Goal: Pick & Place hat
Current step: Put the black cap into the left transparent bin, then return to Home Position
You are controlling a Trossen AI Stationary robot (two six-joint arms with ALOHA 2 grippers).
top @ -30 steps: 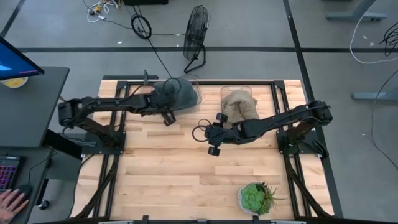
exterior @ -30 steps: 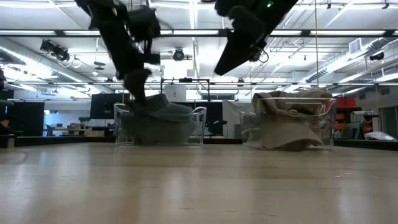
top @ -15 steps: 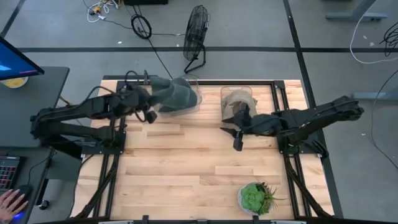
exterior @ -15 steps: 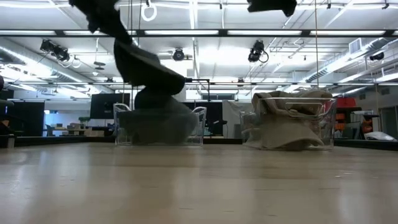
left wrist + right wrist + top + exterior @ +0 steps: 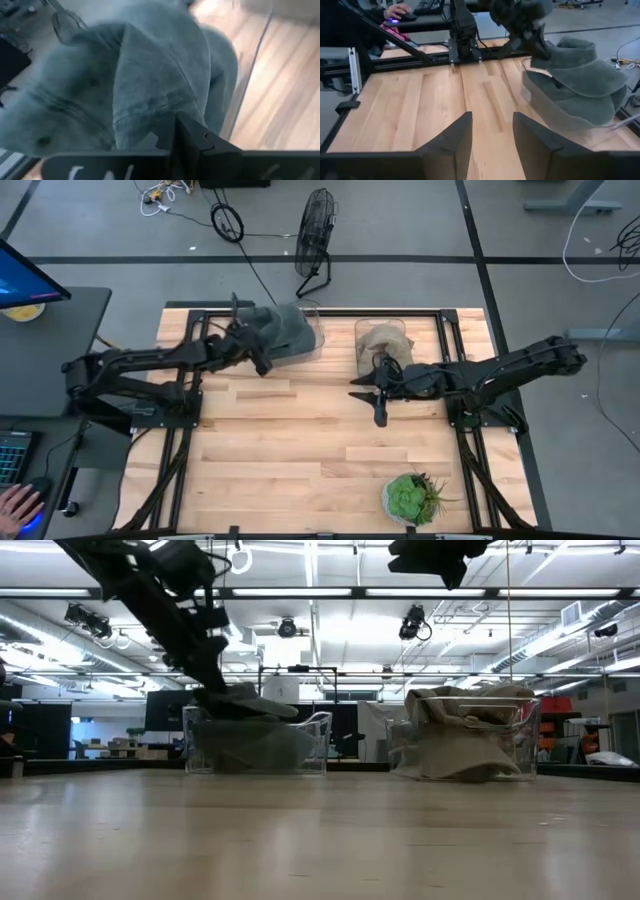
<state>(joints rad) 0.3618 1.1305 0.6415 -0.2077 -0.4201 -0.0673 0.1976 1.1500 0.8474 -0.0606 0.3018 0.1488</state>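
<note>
A grey hat sits half in a clear bin at the table's far edge, its brim above the bin's rim. It fills the left wrist view. My left gripper is at the hat's left side, shut on it. A tan hat lies in a second clear bin to the right. My right gripper is open and raised high over the table near the tan hat's bin, pointing toward the grey hat. My left gripper has a fold of the grey hat's cloth pinched between its two fingers, coming slanting down from the table's left. The hat's lower part rests in the clear bin. How many layers it holds cannot be seen.
A potted plant stands near the near right corner. Bare wood spans the table's middle and near side. A floor fan stands beyond the far edge. A person's hand rests on a mouse at the desk left of the table.
My left gripper rose a little, holding the grey hat, which stayed half in its bin. My right gripper rose and drew back toward the table's right, then held still.
</note>
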